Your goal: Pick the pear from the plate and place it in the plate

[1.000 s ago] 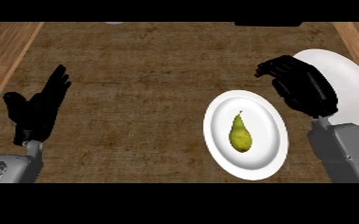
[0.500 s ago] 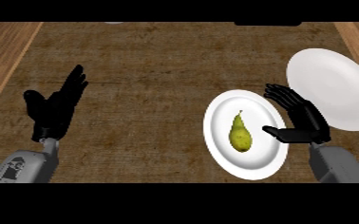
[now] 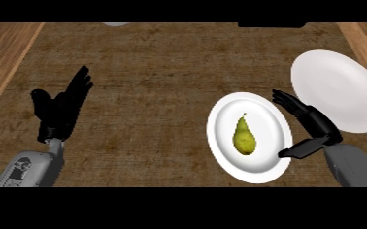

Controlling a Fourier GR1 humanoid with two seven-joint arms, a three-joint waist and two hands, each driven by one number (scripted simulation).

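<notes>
- At the far left of the head view, the left hand (image 3: 61,107) shows above its grey forearm, fingers straight and spread upward, holding nothing and resting over the brown counter (image 3: 158,77).
- Along the left edge, a lighter wooden strip (image 3: 18,48) borders the counter.
- At the top edge, left of centre, a small pale object (image 3: 114,24) is cut off by the frame; what it is cannot be told.
- Right of centre, the near plate (image 3: 229,126) lies flat on the counter, white and oval in this view.
- On that plate, near its middle, the pear (image 3: 243,137) lies with its stem end pointing away from the robot; nothing touches it.
- Just right of the pear, the right hand (image 3: 309,124) sits over the near plate's right rim, fingers extended and thumb spread apart toward the plate, open and grasping nothing.
- Farther right, the second plate (image 3: 337,85) lies near the frame's right edge, white, with nothing on it; the right hand overlaps its lower left rim.
- The 2 plates lie close together.
</notes>
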